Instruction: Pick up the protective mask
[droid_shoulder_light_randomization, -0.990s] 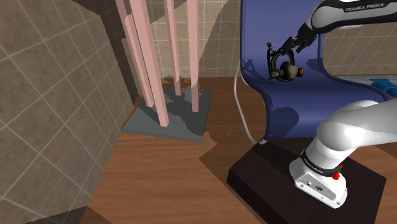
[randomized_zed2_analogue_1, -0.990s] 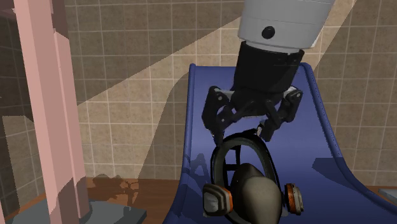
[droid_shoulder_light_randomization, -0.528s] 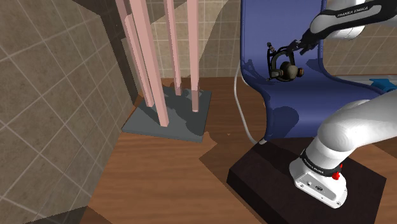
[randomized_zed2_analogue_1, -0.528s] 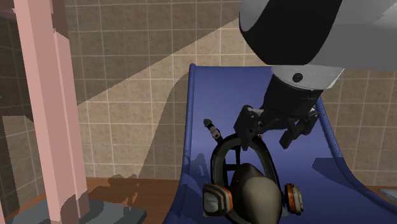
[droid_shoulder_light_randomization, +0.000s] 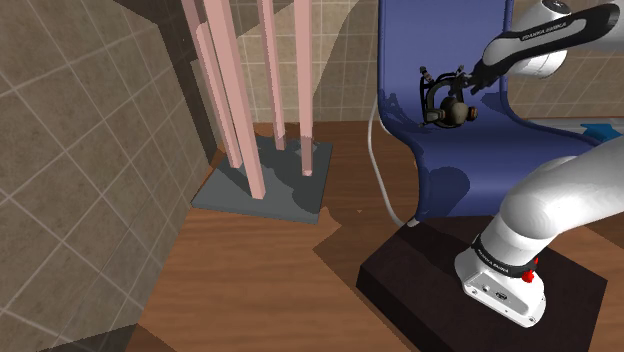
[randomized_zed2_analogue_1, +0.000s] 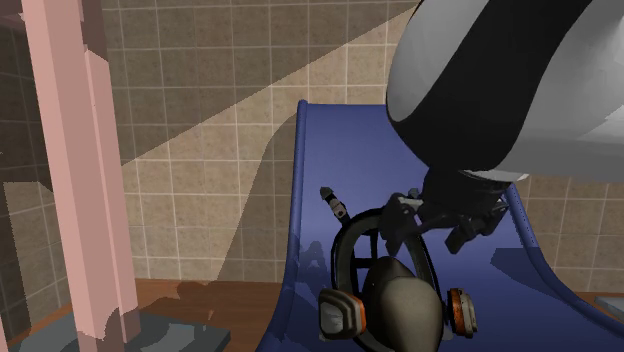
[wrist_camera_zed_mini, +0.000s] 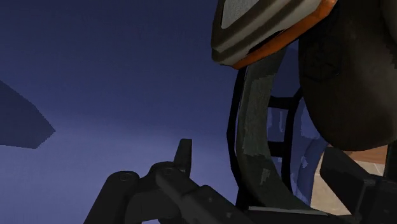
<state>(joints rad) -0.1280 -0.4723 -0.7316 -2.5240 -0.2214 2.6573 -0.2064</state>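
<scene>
Your jaws stand spread astride the top rim of the protective mask (randomized_zed2_analogue_1: 385, 300) and seem not to touch it. The mask, dark with orange trim, leans on the curved back of the blue chair (droid_shoulder_light_randomization: 410, 50).

Hand (randomized_zed2_analogue_1: 395, 215) tipped from pointing down to slanting sideways at mask (randomized_zed2_analogue_1: 385, 300) rim; arm swung toward second exterior view's right.

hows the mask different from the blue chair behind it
The mask is dark grey with orange-rimmed filters on its sides; the chair is plain blue all over. The mask is small and bulbous; the chair is far larger, a smooth curved sheet.
</scene>
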